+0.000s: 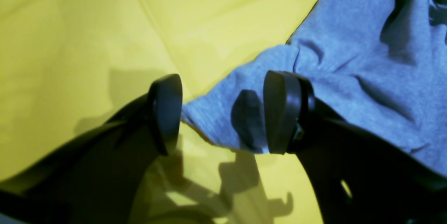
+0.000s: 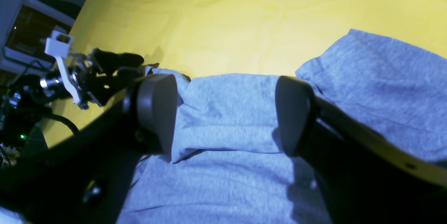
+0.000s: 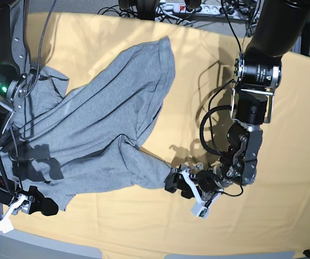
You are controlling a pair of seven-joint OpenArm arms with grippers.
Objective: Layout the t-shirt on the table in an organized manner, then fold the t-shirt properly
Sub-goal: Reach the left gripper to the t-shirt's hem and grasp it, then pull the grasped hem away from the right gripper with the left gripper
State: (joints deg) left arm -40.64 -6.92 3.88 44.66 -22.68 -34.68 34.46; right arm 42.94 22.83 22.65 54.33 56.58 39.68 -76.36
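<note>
Shirt (image 3: 101, 129) lies crumpled on counter (image 3: 284, 162), spread left to centre. Base view: L tool (image 3: 174, 181) at sleeve tip, R tool (image 3: 39, 205) at hem corner. Wrist views only: both tools' jaws wide apart, straddling fabric, nothing pinched.

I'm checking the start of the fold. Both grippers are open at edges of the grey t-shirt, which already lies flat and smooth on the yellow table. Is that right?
Not quite. The t-shirt is not flat: the base view shows it crumpled and twisted diagonally across the table. The rest holds: the left gripper and right gripper are both open at its edges.
</note>
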